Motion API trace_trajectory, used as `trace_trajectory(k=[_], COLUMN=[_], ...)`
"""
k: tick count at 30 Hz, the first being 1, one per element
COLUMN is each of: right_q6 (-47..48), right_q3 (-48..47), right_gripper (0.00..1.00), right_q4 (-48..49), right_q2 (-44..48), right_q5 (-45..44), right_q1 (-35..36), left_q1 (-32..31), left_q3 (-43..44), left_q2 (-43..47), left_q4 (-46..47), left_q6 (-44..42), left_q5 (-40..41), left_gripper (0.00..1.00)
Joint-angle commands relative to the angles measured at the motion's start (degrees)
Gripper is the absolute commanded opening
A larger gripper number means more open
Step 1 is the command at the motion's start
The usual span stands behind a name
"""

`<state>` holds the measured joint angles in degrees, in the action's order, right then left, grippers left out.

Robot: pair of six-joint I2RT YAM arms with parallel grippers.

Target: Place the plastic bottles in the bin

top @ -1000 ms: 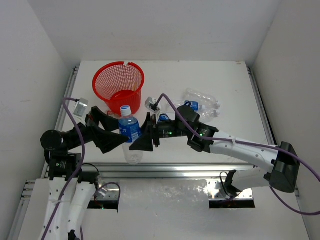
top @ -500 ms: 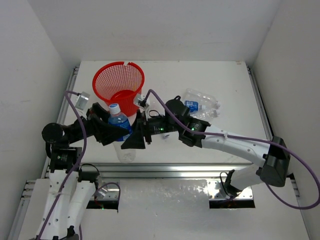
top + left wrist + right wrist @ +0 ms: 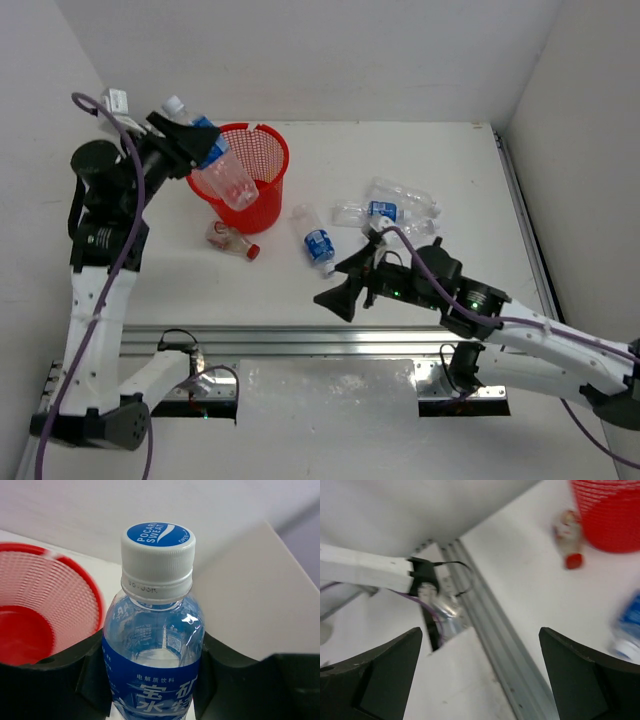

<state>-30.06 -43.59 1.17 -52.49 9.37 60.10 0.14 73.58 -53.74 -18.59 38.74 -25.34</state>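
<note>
The left gripper (image 3: 198, 148) is clamped on a blue-labelled Pocari Sweat bottle (image 3: 152, 645), which is tilted across the left rim of the red mesh bin (image 3: 281, 160) with its cap outside. The arm should bring the whole bottle over the mouth before letting go, so that nothing catches the rim. The right gripper (image 3: 345, 293) stands wide apart and empty

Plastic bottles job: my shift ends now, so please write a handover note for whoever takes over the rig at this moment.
Left gripper: shut on a blue-labelled bottle, held tilted over the rim of the bin.
Right gripper: open, empty, above the near part of the table.
On the table: red-labelled bottle beside the bin, loose blue bottle mid-table, cluster of clear bottles further right.
Done: no bottle visible inside the bin.
Left: release the held one, then bin the rest.
</note>
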Motion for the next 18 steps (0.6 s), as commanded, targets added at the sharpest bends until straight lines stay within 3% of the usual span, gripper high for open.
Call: trace_trajectory(k=[1, 3, 5, 7, 8, 9, 11, 12, 14, 18], right_q6=[2.9, 3.17, 3.17, 3.17, 3.26, 3.34, 3.52, 3.7, 4.13, 4.92], right_q3=[4.39, 5.97, 6.94, 7.47, 7.82, 7.82, 7.56, 7.56, 7.65, 7.73], right_gripper=[0.99, 0.99, 0.99, 0.99, 0.99, 0.99, 0.99, 0.99, 0.99, 0.99], right_q4=[-7.4, -11.7, -15.31, -17.07, -18.64, -19.44, -21.9, -22.61, -23.75, -24.2], right_q2=[10.34, 14.41, 19.95, 23.29, 26.01, 27.25, 29.97, 30.51, 31.48, 30.35], right_q5=[-14.54, -17.17, -18.59, -20.25, -20.79, -21.23, -22.72, -23.07, -24.13, -24.83], right_q1=[-0.15, -0.24, -0.24, -0.33, -0.24, -0.24, -0.33, -0.24, -0.24, -0.33], left_q1=[0.47, 0.39, 0.39, 0.39, 0.39, 0.39, 0.39, 0.47, 0.39, -1.28], left_q3=[4.72, 6.04, 7.01, 8.5, 9.29, 9.82, 13.94, 15.09, 16.68, 19.05], left_q2=[-6.98, -11.38, -16.02, -19.29, -22.26, -23.51, -27.28, -28.0, -28.09, -25.29], left_q4=[-2.69, 1.95, 4.69, 6.63, 6.64, 5.68, 2.52, 0.77, 0.48, -3.8], left_q6=[-2.27, -1.56, -1.13, -0.86, -0.77, -0.69, -0.34, -0.33, -0.6, -1.83], left_q5=[25.2, 30.15, 30.53, 29.66, 29.74, 29.91, 30.88, 30.1, 28.78, 27.72], left_gripper=[0.03, 0.1, 0.12, 0.21, 0.29, 0.55, 0.7, 0.84, 0.96, 1.0])
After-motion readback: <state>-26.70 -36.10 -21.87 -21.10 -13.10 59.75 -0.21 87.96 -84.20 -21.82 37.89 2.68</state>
